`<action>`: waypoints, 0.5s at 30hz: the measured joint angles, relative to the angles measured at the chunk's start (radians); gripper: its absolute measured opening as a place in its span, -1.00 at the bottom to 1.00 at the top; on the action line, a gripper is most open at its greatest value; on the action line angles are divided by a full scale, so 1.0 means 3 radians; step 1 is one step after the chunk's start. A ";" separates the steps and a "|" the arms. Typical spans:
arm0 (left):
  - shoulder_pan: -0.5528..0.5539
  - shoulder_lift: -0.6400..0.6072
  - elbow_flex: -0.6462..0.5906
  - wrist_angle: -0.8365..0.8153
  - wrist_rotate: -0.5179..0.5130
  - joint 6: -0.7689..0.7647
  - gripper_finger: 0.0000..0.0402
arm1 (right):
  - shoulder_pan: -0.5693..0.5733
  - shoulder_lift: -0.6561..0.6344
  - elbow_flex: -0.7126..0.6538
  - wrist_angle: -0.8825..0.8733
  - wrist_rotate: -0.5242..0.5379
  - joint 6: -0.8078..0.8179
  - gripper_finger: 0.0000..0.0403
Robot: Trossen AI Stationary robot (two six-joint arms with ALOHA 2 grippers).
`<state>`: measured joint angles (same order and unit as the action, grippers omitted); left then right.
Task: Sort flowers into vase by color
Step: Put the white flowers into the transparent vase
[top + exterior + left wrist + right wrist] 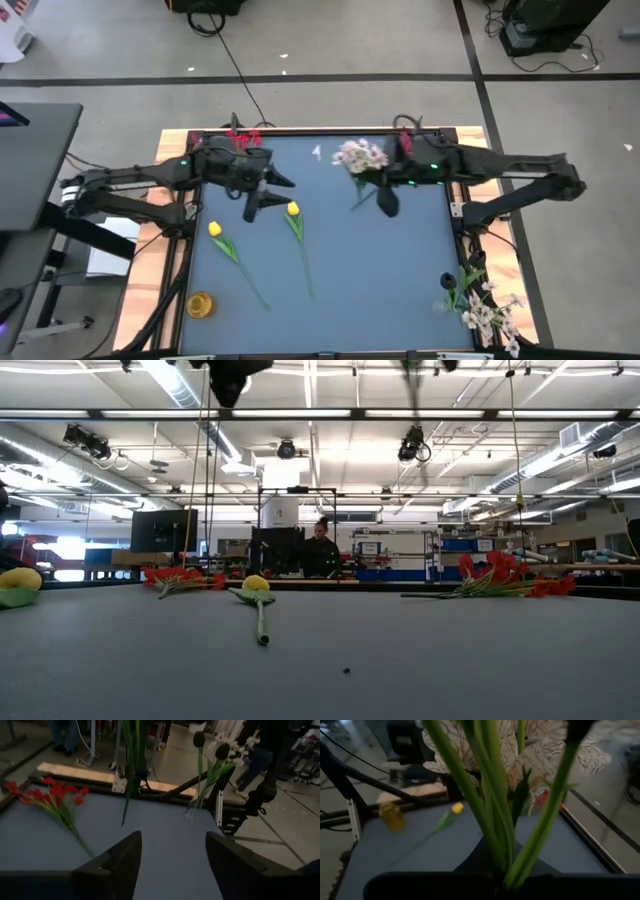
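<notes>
While the right gripper [384, 196] clamps a white flower spray [359, 156] near the table's [380, 270] twelve o'clock edge, the left gripper [262, 197] hangs wide open and empty. Two yellow tulips [293, 210] lie toward seven o'clock, with bare mat between.

Lab: ceiling trusses [320, 415], workstation monitors [163, 530]

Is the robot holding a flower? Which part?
Yes. The right gripper holds the white flower spray by its green stems. The left gripper is open, empty.

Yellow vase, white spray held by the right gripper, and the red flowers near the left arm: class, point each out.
yellow vase [200, 304], high view, its body.
white spray [359, 156], high view, its blossoms.
red flowers [55, 794], left wrist view, the blooms.
</notes>
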<state>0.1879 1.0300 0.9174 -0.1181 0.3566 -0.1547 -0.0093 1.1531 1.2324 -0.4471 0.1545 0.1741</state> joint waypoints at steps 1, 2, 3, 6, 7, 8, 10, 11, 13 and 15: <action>0.0000 -0.0068 0.0001 -0.0066 0.0000 0.0027 0.16 | 0.0064 -0.0094 0.0000 -0.0128 0.0083 0.0052 -0.93; 0.0000 -0.0126 0.0001 -0.0131 -0.0002 0.0041 0.16 | 0.0129 -0.0192 0.0000 -0.0235 0.0151 0.0109 -0.93; 0.0000 -0.0165 0.0001 -0.0169 -0.0004 0.0045 0.17 | 0.0191 -0.0296 0.0000 -0.0338 0.0219 0.0166 -0.93; 0.0000 -0.0240 0.0001 -0.0177 -0.0008 0.0043 0.17 | 0.0380 -0.0590 0.0001 -0.0642 0.0327 0.0326 -0.93; 0.0000 -0.0254 0.0001 -0.0171 -0.0009 0.0043 0.17 | 0.0446 -0.0674 0.0001 -0.0742 0.0344 0.0362 -0.93; 0.0000 -0.0259 0.0001 -0.0164 -0.0009 0.0042 0.17 | 0.0509 -0.0761 0.0001 -0.0841 0.0360 0.0383 -0.93; 0.0000 -0.0257 0.0001 -0.0167 -0.0010 0.0040 0.17 | 0.0637 -0.0930 0.0001 -0.1029 0.0335 0.0401 -0.93; 0.0000 -0.0253 0.0000 -0.0169 -0.0011 0.0040 0.17 | 0.0697 -0.1020 0.0001 -0.1114 0.0285 0.0402 -0.93; 0.0000 -0.0245 0.0000 -0.0167 -0.0010 0.0036 0.17 | 0.0794 -0.1195 0.0001 -0.1306 0.0157 0.0420 -0.93; 0.0000 -0.0225 0.0000 -0.0166 -0.0012 0.0030 0.17 | 0.0869 -0.1358 0.0001 -0.1502 0.0036 0.0483 -0.93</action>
<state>0.1879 0.9625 0.9173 -0.1680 0.3531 -0.1458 0.2516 0.7458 1.2327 -0.8979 0.1654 0.3191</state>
